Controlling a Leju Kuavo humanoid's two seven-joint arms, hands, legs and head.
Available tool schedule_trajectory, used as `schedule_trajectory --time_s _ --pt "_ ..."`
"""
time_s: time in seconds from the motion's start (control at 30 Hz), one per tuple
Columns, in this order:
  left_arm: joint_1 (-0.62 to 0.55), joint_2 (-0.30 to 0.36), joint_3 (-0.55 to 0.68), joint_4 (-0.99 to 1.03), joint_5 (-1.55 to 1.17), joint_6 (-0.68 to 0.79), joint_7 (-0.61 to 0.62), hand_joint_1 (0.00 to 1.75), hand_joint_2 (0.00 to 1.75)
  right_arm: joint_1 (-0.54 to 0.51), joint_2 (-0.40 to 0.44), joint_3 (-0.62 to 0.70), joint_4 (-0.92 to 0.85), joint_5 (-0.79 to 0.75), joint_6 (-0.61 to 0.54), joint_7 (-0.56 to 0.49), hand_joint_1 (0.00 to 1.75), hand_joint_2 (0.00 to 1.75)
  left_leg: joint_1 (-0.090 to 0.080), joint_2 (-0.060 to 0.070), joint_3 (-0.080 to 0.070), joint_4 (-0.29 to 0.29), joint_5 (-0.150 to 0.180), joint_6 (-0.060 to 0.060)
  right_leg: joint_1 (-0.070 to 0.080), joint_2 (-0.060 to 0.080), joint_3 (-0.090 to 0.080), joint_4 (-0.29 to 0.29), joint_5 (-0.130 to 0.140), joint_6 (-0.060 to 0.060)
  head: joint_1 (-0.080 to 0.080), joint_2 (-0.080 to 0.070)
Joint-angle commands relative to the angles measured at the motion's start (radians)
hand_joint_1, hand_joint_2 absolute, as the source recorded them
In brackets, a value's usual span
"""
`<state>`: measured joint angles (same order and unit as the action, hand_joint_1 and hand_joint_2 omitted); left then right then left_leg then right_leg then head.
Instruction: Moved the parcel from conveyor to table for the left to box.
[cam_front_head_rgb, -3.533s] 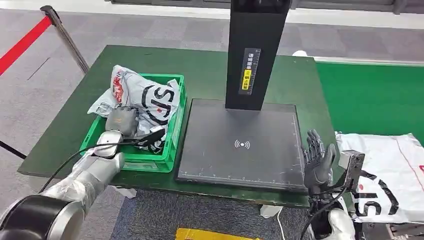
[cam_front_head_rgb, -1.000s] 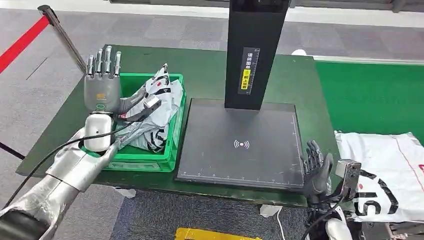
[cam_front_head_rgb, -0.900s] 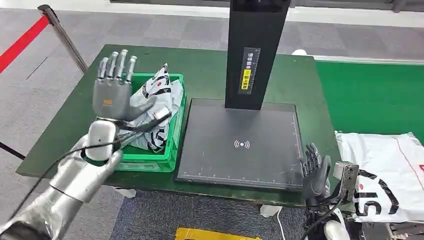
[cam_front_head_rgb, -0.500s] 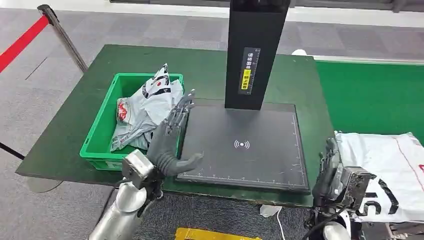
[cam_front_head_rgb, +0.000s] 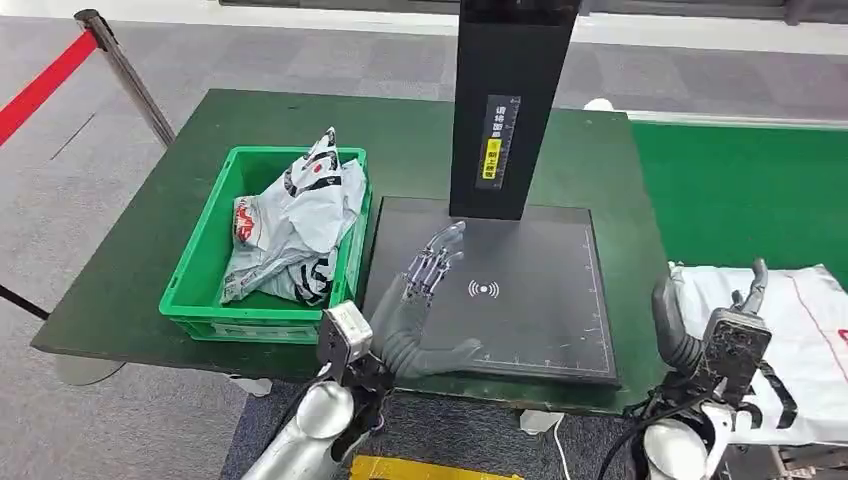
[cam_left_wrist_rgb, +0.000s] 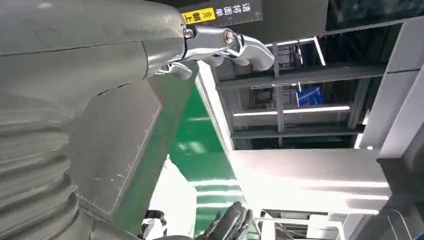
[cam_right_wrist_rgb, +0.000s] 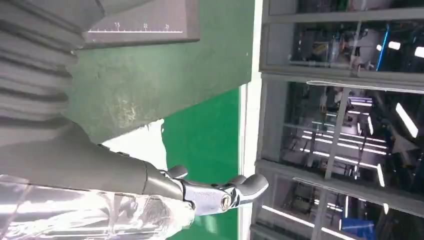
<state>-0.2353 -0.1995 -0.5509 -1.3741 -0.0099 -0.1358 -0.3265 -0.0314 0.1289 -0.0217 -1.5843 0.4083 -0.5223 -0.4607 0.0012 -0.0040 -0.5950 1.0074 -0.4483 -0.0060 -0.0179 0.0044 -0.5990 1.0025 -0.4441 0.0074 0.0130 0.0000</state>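
Parcel (cam_front_head_rgb: 790, 330) lies on the conveyor (cam_front_head_rgb: 745, 195) at our four o'clock, with our right robot hand (cam_front_head_rgb: 715, 335) raised at its near edge, fingers apart, holding nothing. Our left robot hand (cam_front_head_rgb: 420, 300) hovers over the dark scanner plate (cam_front_head_rgb: 520, 300) on the surface (cam_front_head_rgb: 410, 140), fingers spread and empty. At ten o'clock a green bin (cam_front_head_rgb: 200, 270) holds another bagged parcel (cam_front_head_rgb: 295, 225). We judge the pickup is not yet begun; next, the right robot hand must close on the parcel and carry it left onto the table.
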Motion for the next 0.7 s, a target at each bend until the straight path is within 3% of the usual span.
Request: schedule_trajectory --time_s 0.03,0.07,0.13,0.17,0.23,0.47,0.7 --pt "-0.052 -0.022 -0.008 0.286 -0.035 0.03 -0.062 0.0 1.75 -0.003 -0.143 -0.074 0.026 0.765 0.163 0.483 0.0 1.75 0.001 -0.003 0.006 -0.004 0.001 0.0 0.001 -0.004 0.008 -0.006 0.0 0.0 0.0 0.0" --pt "-0.062 -0.027 -0.001 0.312 0.003 -0.026 -0.071 0.0 1.75 0.0 -0.177 -0.086 0.035 0.837 0.286 0.53 0.0 1.75 0.0 -0.004 0.003 -0.002 0.001 0.0 0.0 -0.004 0.005 -0.003 0.0 0.0 0.0 0.0" --pt "-0.083 -0.03 0.011 0.345 -0.007 -0.022 -0.095 0.0 1.75 -0.029 -0.224 -0.121 0.084 0.968 0.365 0.585 0.0 1.75 0.0 -0.005 0.002 -0.002 0.001 0.001 0.0 -0.005 0.005 -0.003 0.0 0.0 0.0 0.0" --pt "-0.094 -0.031 0.008 0.352 -0.007 -0.048 -0.101 0.0 1.75 -0.038 -0.257 -0.113 0.119 1.056 0.466 0.621 0.0 1.75 0.0 -0.004 0.002 -0.001 0.001 0.001 0.0 -0.004 0.003 -0.003 0.0 0.001 0.0 0.0" --pt "-0.11 -0.038 0.013 0.369 -0.018 -0.054 -0.091 0.0 1.75 -0.024 -0.297 -0.128 0.171 1.103 0.525 0.638 0.0 1.75 0.0 -0.003 0.002 -0.001 0.001 0.001 0.0 -0.004 0.003 -0.003 0.0 0.001 0.0 0.0" --pt "-0.102 -0.019 0.022 0.376 0.009 -0.087 -0.122 0.0 1.75 0.03 -0.407 -0.212 0.235 1.119 0.567 0.638 0.0 1.75 -0.002 -0.004 0.002 -0.001 0.0 0.002 -0.002 -0.004 0.004 -0.003 0.0 0.001 0.0 0.0" --pt "-0.091 -0.001 0.037 0.336 -0.009 -0.06 -0.126 0.0 1.75 0.08 -0.511 -0.27 0.194 1.06 0.712 0.602 0.0 1.75 -0.002 -0.004 0.002 -0.001 -0.001 0.002 -0.002 -0.004 0.003 -0.003 -0.001 0.002 0.0 0.0"
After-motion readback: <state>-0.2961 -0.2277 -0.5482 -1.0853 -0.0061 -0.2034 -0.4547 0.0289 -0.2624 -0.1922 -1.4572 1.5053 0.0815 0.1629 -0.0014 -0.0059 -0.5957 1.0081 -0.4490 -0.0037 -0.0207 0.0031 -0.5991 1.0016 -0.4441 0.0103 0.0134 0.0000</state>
